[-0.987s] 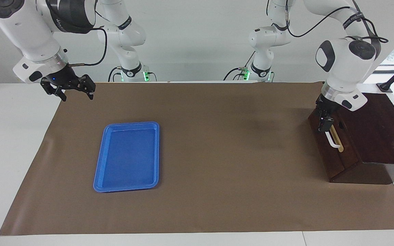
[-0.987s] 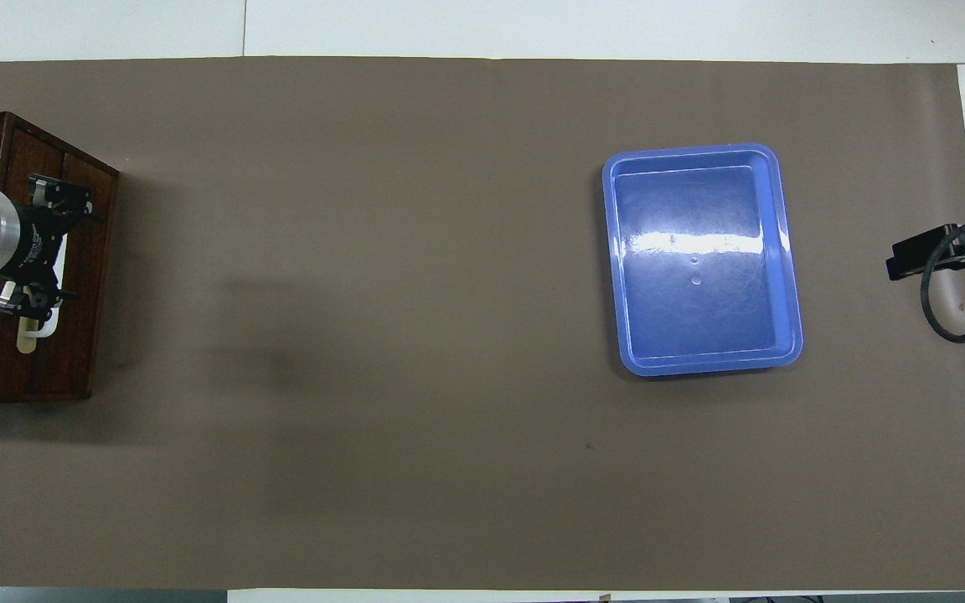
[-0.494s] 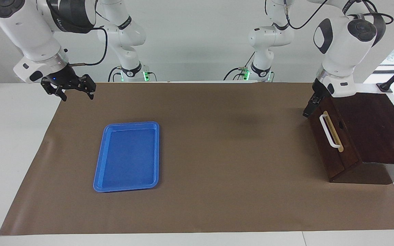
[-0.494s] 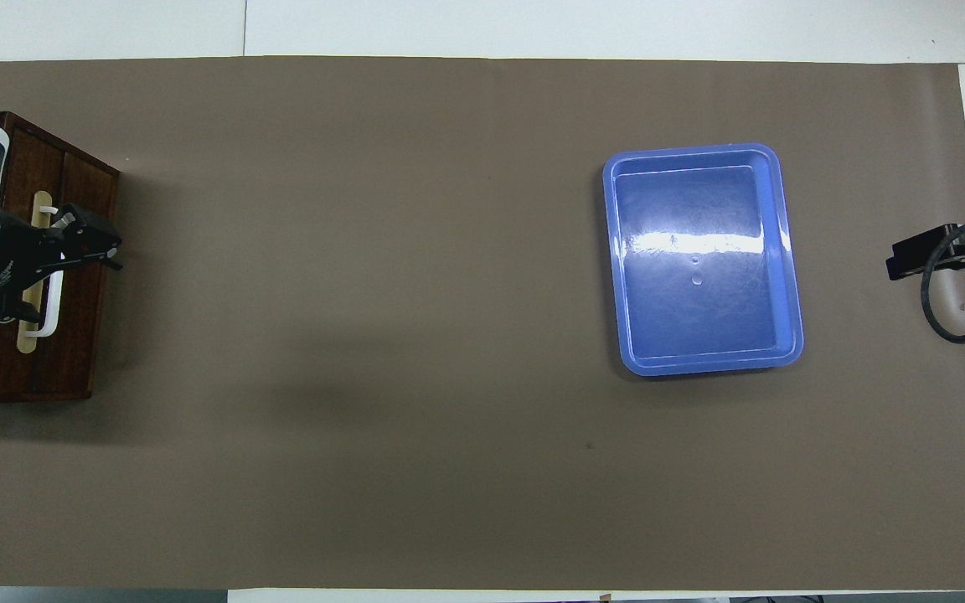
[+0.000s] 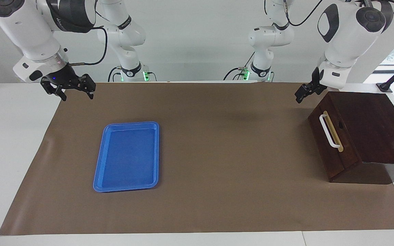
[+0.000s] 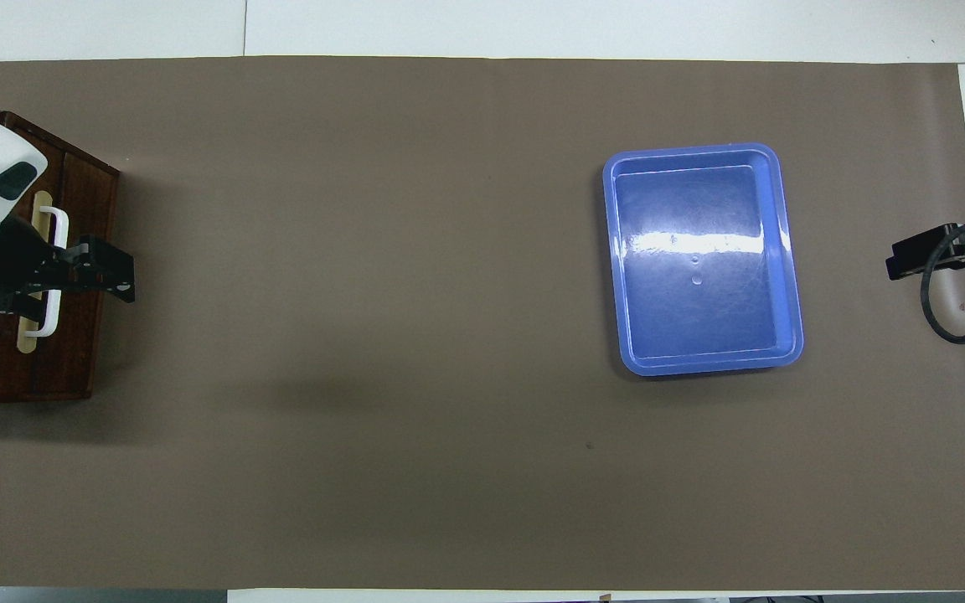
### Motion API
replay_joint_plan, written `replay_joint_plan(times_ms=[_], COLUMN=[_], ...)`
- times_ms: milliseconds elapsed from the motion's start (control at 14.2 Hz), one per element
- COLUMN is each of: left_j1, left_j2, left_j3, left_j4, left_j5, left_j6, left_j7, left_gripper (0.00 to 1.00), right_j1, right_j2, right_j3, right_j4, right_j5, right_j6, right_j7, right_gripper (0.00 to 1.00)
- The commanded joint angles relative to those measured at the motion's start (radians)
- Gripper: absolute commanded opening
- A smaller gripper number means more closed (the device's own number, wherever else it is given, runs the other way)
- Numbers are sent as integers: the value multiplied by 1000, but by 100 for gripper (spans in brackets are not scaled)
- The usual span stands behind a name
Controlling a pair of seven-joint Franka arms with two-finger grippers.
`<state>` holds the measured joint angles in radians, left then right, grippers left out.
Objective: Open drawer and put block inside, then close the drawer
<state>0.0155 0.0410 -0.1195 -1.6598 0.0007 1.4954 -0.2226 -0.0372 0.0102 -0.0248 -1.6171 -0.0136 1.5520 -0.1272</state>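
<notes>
1. Left gripper (image 5: 304, 92): up in the air, fingers spread wide, holding nothing. It hangs over the brown mat (image 5: 217, 153), high up by the middle of the dark wooden box's drawer front. In the facing view it sits at about 11 o'clock from the box.
2. Drawer (image 5: 332, 145): fully shut, its front flush with the box. Its white bar handle (image 5: 327, 131) lies on a tan strip and nothing touches it. The box stands at the left arm's end of the table.
3. In the overhead view the left gripper (image 6: 105, 272) overlaps the handle and the drawer front; the facing view shows it raised and apart from both.
4. Right gripper (image 5: 70, 87): also in the air, fingers wide apart and empty, over the edge of the mat at the right arm's end of the table. This arm waits.
5. Blue tray (image 5: 154, 153): flat on the mat, with nothing in it, at about 5 o'clock from the right gripper in the facing view, and well apart from the box.
6. Block: not visible in either view; where it is cannot be told.
</notes>
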Motion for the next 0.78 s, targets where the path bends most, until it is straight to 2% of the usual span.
replay_joint_plan(times_ms=[0, 212, 353, 705], left_j1=[-29, -32, -78, -77], left_j2=[45, 46, 42, 31], left_j3=[17, 24, 61, 87], left_j4=[61, 74, 81, 81], left_j5=[-13, -13, -13, -7], left_j6=[-31, -32, -38, -14], left_j7=[66, 71, 71, 143], left_gripper=[100, 100, 100, 100], right_j1=[-9, -9, -9, -9], right_j2=[-10, -12, -13, -13], right_j3=[9, 9, 9, 9], right_j4=[-7, -7, -10, -14], right_j5=[-17, -17, -14, -12], right_j6=[6, 6, 7, 8], right_j7=[-19, -19, -19, -19], right_gripper=[100, 100, 100, 100])
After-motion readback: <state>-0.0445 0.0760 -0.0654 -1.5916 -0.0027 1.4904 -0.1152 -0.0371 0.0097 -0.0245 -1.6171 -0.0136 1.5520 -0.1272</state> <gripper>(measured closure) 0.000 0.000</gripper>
